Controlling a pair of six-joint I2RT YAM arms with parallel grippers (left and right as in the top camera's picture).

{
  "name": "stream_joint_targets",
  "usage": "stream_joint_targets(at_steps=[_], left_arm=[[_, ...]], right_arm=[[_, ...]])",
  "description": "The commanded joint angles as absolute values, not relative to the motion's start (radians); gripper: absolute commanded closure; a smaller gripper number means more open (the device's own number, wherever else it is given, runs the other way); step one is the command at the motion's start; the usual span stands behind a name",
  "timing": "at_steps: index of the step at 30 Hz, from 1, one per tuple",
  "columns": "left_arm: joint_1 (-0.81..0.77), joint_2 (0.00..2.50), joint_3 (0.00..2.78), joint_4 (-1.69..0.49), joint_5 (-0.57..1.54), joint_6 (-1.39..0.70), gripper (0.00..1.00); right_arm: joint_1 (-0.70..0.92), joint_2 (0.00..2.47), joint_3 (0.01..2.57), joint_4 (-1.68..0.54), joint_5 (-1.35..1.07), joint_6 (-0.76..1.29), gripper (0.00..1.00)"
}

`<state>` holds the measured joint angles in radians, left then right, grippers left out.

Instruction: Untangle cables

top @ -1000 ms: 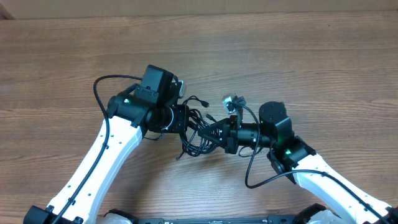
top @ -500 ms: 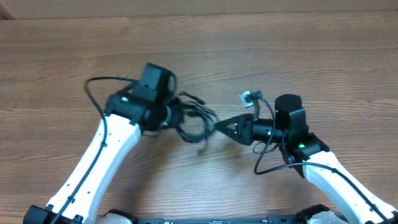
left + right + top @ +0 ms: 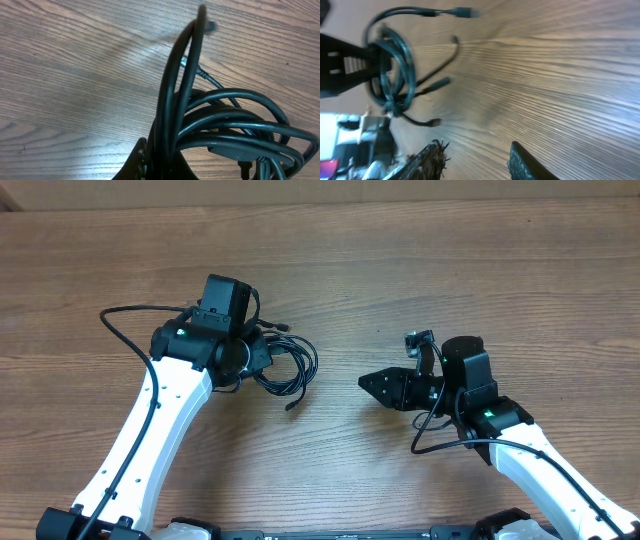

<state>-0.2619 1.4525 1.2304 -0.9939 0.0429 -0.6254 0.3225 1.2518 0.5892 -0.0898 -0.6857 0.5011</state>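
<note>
Wood table point(image 3: 450, 260): fine straight grain, matt to satin, pale sheen patches in both wrist views. Sheath of cables point(image 3: 272, 372): black, rubbery, smooth, faint gloss along the curves (clearest lower right of the left wrist view). White arm shells point(image 3: 150, 440): smooth plastic, slightly glossy. Black joint housings point(image 3: 225, 305): matt.

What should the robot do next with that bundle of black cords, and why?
Probably move the right gripper toward the cables and pinch the loose plug end sticking out of the coil. Its jaws stand open and empty, apart from the coil, while the left gripper is shut on the looped bundle, so nothing is teasing strands out.
</note>
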Motion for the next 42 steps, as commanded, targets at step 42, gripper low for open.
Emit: stream_joint_targets(at_steps=[42], left_arm=[[-0.270, 1.451, 1.213, -1.018, -0.027, -0.368, 0.96]], right_arm=[[0.727, 1.284, 0.602, 0.103, -0.480, 0.498, 0.96]])
